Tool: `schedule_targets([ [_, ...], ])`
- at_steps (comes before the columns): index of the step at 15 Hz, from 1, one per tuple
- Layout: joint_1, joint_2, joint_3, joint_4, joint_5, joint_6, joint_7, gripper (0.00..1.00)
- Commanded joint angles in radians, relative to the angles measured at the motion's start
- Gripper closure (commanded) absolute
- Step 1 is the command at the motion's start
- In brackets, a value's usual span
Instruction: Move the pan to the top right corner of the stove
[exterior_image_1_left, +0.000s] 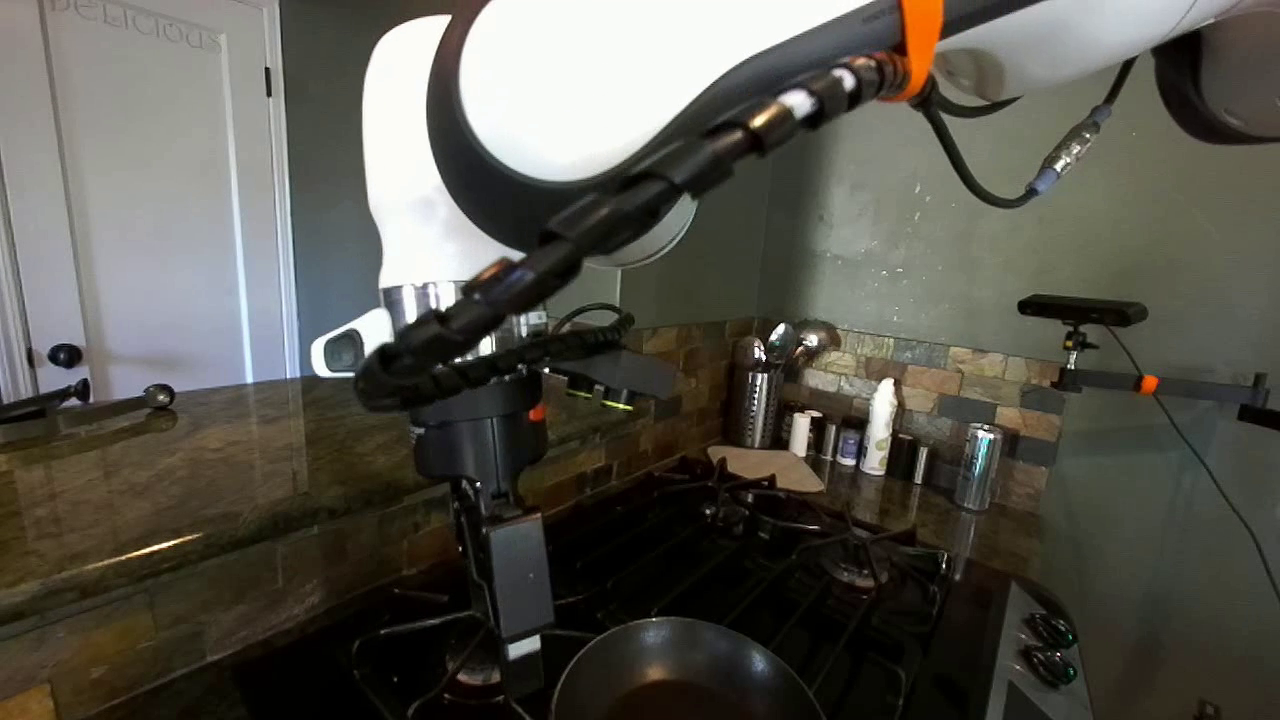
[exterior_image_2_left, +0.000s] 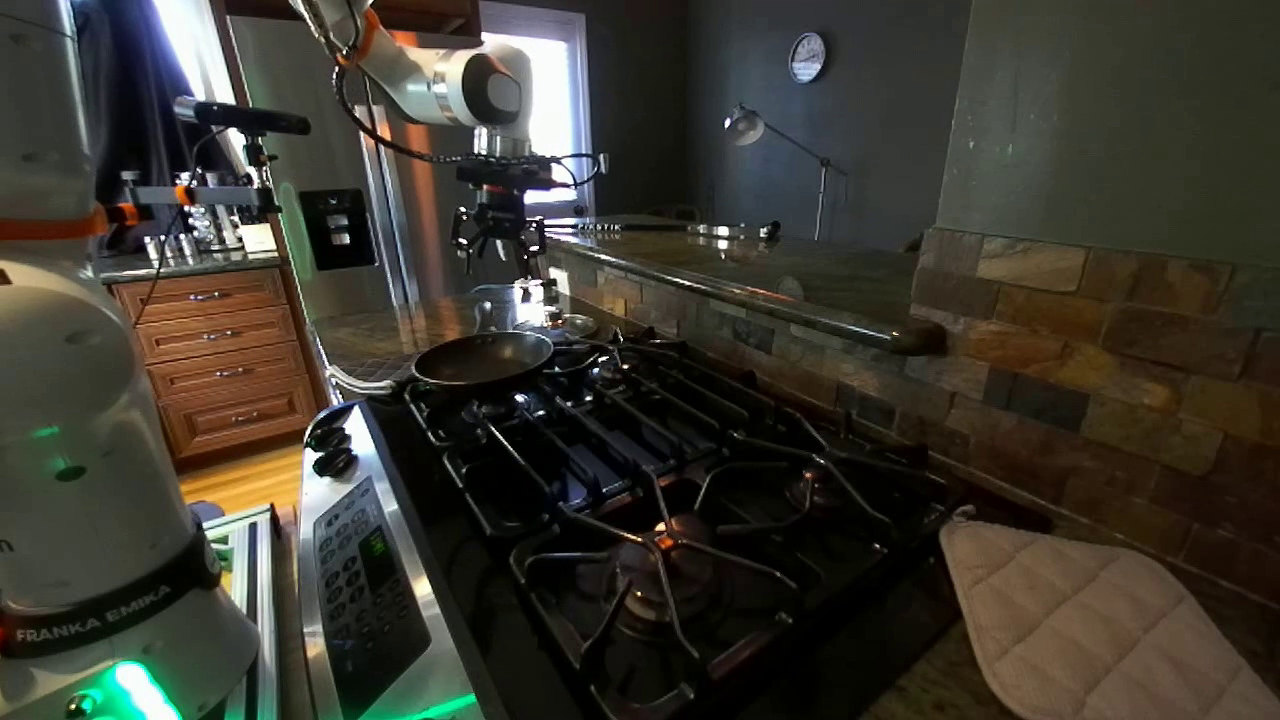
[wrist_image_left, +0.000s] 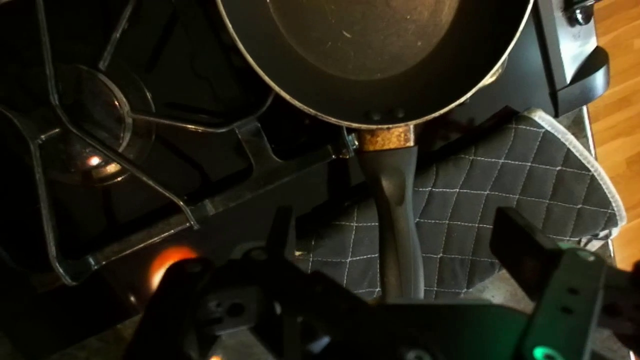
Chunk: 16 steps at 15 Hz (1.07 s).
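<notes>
The pan (wrist_image_left: 280, 75) is round, with a dark interior and a thin light rim. It sits on the black stove (exterior_image_2_left: 650, 580) at the end far from the camera in an exterior view (exterior_image_2_left: 485, 360). In another exterior view the pan (exterior_image_1_left: 690, 675) is cut off by the bottom edge. Its dark handle (wrist_image_left: 397, 225) points toward my gripper in the wrist view. My gripper (wrist_image_left: 392, 222) is open, one finger on each side of the handle, touching neither. In an exterior view the gripper (exterior_image_2_left: 500, 258) hangs above and beyond the pan. The handle's end is hidden behind the gripper.
A dark quilted pad (wrist_image_left: 465, 210) lies under the handle at the stove's edge. A pale pot holder (exterior_image_2_left: 1100, 610) lies beyond the stove's opposite end. A stone backsplash (exterior_image_2_left: 1090, 330) and raised counter (exterior_image_2_left: 720, 290) border one side. A utensil canister (exterior_image_1_left: 757, 410) and bottles (exterior_image_1_left: 880, 430) stand in the corner.
</notes>
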Motion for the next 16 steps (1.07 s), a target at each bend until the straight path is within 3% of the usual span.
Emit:
schedule_targets([
  [1, 0.016, 0.038, 0.014, 0.032, -0.073, -0.022, 0.1, 0.0],
  [8, 0.009, 0.021, 0.023, 0.014, -0.078, 0.009, 0.097, 0.0],
  [11, 0.026, 0.065, 0.033, 0.081, -0.106, -0.052, 0.089, 0.0],
  [16, 0.053, 0.109, 0.069, 0.091, -0.081, -0.052, 0.106, 0.0],
])
